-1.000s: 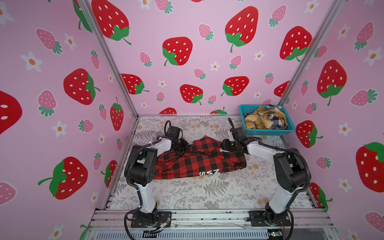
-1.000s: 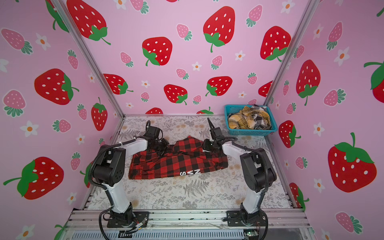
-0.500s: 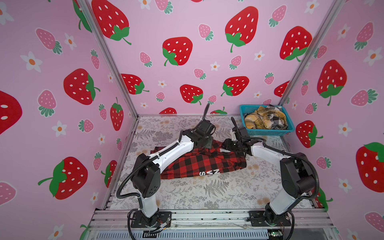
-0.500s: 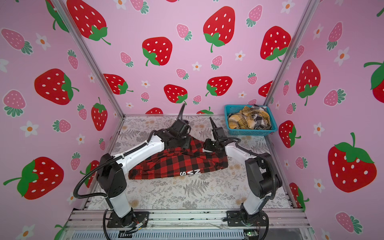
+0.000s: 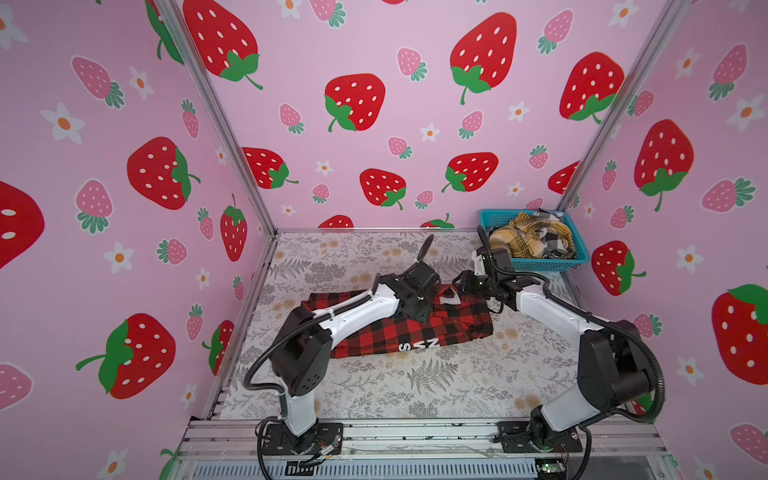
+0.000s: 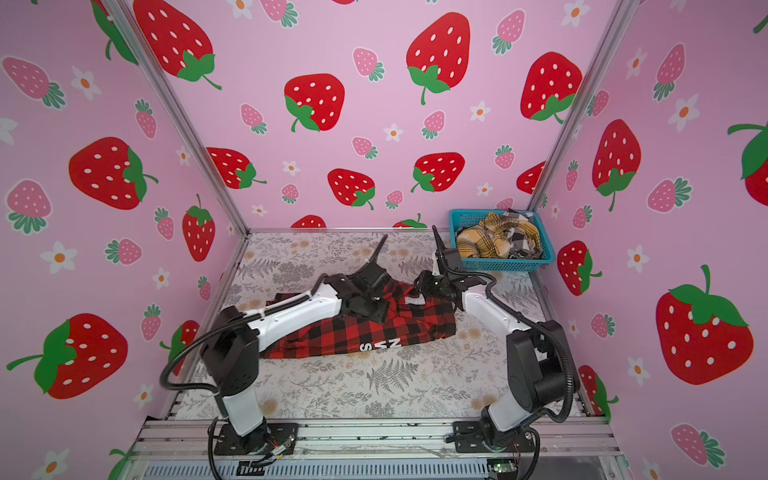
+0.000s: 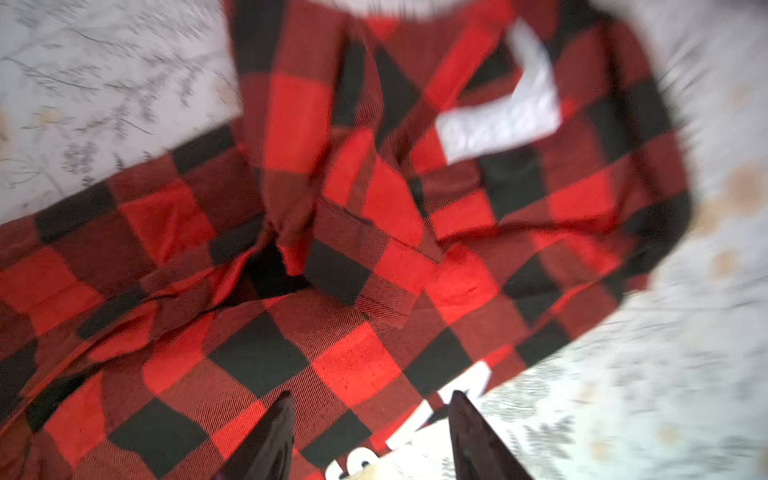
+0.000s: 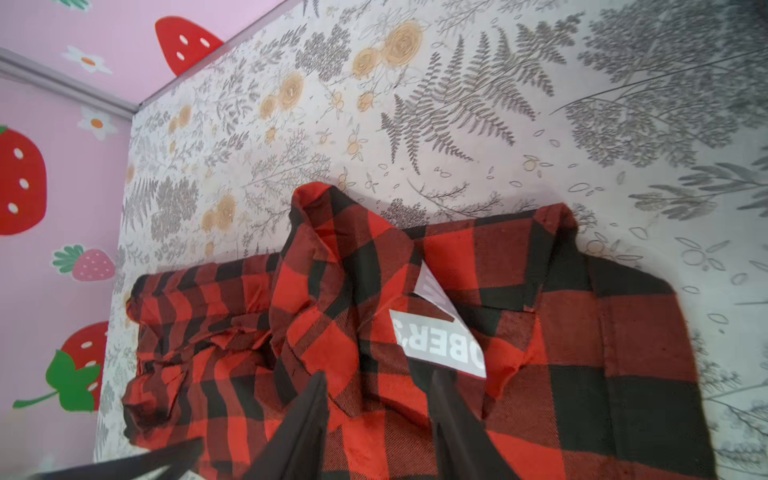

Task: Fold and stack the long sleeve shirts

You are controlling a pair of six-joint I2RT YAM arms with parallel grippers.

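Note:
A red-and-black check long sleeve shirt lies spread on the table's middle, white block letters at its near hem. Its white neck label faces up at the far side. My left gripper hangs over the shirt's middle, open, nothing between its fingers. Beside it a loose fold of cloth lies across the body. My right gripper is raised well above the collar next to the label, jaws apart with flat cloth under them.
A teal basket stands in the back right corner, holding crumpled yellow plaid and black-and-white check garments. Pink strawberry walls close three sides. Bare floral tabletop lies in front of the shirt.
My left arm swung from the shirt's left end to over its middle, and its jaws went from shut to open. The right gripper rose higher above the collar, jaws slightly narrower.

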